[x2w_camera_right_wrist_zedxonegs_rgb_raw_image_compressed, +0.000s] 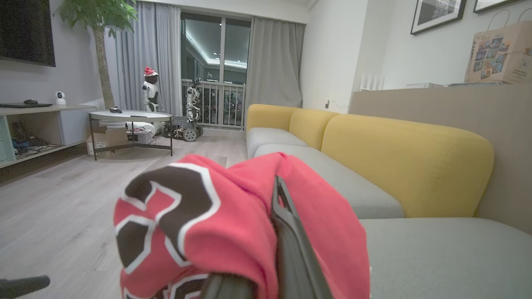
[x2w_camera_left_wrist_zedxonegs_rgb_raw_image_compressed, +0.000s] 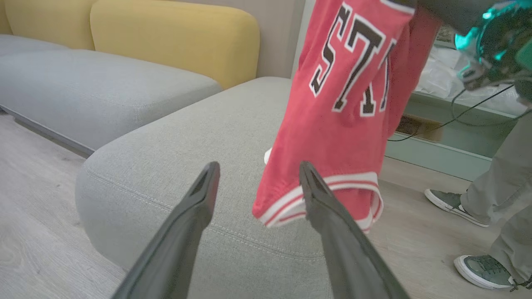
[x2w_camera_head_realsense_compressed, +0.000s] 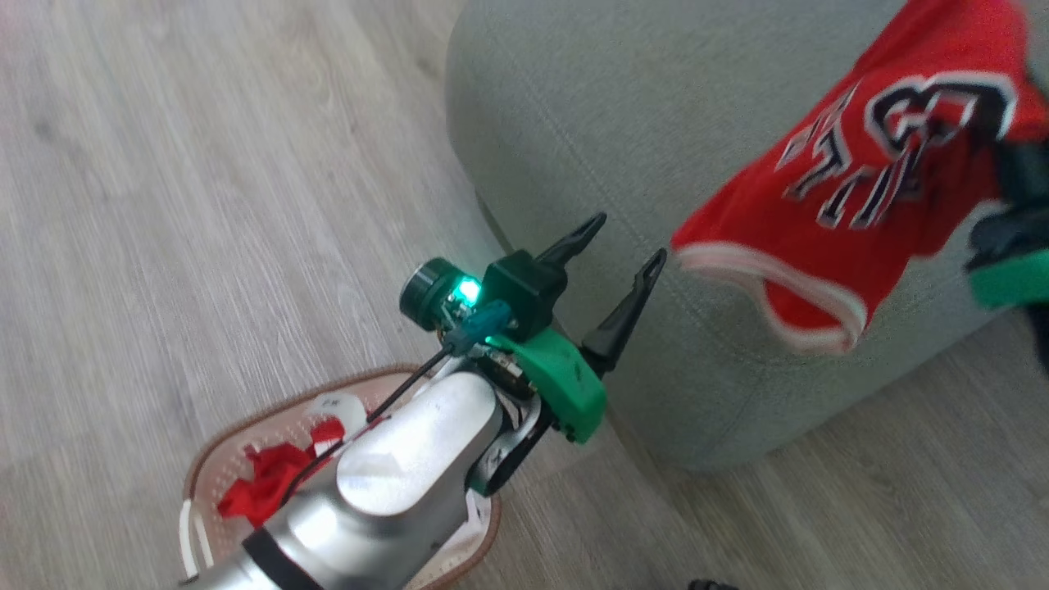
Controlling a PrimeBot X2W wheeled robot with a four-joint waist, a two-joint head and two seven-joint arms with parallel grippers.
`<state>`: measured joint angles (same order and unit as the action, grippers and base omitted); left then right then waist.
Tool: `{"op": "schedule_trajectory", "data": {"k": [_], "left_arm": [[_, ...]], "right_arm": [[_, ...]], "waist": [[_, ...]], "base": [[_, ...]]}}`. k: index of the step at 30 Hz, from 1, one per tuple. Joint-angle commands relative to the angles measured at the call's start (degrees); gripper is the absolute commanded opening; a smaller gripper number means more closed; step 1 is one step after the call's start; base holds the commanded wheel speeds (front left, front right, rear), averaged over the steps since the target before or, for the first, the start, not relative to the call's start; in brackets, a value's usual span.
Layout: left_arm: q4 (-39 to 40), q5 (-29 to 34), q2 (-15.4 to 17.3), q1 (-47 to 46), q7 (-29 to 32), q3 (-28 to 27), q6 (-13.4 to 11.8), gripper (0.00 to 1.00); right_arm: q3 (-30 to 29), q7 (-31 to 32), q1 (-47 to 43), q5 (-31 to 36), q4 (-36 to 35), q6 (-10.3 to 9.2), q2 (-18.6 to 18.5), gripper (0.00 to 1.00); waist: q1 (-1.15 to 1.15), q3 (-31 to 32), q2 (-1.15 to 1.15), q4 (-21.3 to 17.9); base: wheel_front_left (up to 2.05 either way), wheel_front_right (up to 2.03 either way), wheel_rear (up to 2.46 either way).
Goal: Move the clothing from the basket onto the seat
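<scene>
Over the seat (x2w_camera_head_realsense_compressed: 590, 123) corner, the right gripper (x2w_camera_right_wrist_zedxonegs_rgb_raw_image_compressed: 268, 216) is clamped on the hanging red jersey (x2w_camera_head_realsense_compressed: 828, 205). The left gripper (x2w_camera_head_realsense_compressed: 631, 238) is open and empty. More red clothing (x2w_camera_head_realsense_compressed: 266, 483) lies in the basket (x2w_camera_head_realsense_compressed: 238, 447).

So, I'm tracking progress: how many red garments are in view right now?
2. A jersey hangs from the right gripper at the seat; a crumpled red piece lies in the basket. The left arm covers part of the basket, so more may be hidden.
</scene>
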<state>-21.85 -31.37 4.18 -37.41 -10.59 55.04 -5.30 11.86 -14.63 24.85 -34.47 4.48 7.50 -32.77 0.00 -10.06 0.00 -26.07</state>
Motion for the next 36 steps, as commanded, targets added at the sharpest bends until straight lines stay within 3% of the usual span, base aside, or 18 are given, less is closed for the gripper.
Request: {"op": "schedule_trajectory", "data": {"k": [1, 13, 21, 26, 29, 36], "left_arm": [[1.4, 0.52, -0.29, -3.46, 0.03, -1.44, -0.22, 1.0], [1.52, 2.29, -1.26, -13.33, 0.43, 4.07, -1.33, 1.0], [3.35, -0.44, -1.29, -20.45, -0.43, 10.17, -4.77, 1.0], [3.38, -2.49, -1.29, -23.67, -1.4, 13.34, -6.47, 1.0], [3.1, -3.74, -1.3, -25.1, -1.99, 14.68, -7.32, 1.0], [3.13, -5.53, -1.3, -27.09, -3.68, 16.41, -9.07, 1.0]], "right_arm": [[0.35, -0.37, 2.2, -0.96, -1.03, -0.01, -2.43, 0.0], [-2.06, -0.37, 17.88, -11.2, 10.82, -0.01, -10.36, 0.0], [0.3, -0.37, 23.74, -12.36, 18.61, -0.01, -15.78, 0.0], [2.72, -0.37, 25.8, -12.48, 22.34, -0.01, -17.08, 0.0], [5.89, -0.37, 25.86, -12.92, 25.16, -0.01, -17.46, 0.0], [21.83, -0.34, 27.24, -18.45, 34.37, -0.01, -20.03, 0.0]], "waist": [[0.0, -2.29, 0.0, 1.18], [0.0, -15.01, 0.0, 5.89], [0.0, -22.26, 0.0, 8.67], [0.0, -25.19, 0.0, 9.58], [0.0, -26.07, 0.0, 10.06], [0.0, -26.65, 0.0, 11.02]], "base": [[0.0, 0.0, 0.0], [0.0, 0.0, 0.0], [0.0, 0.0, 0.0], [0.0, 0.0, 0.0], [0.0, 0.0, 0.0], [0.0, 0.0, 0.0]]}}
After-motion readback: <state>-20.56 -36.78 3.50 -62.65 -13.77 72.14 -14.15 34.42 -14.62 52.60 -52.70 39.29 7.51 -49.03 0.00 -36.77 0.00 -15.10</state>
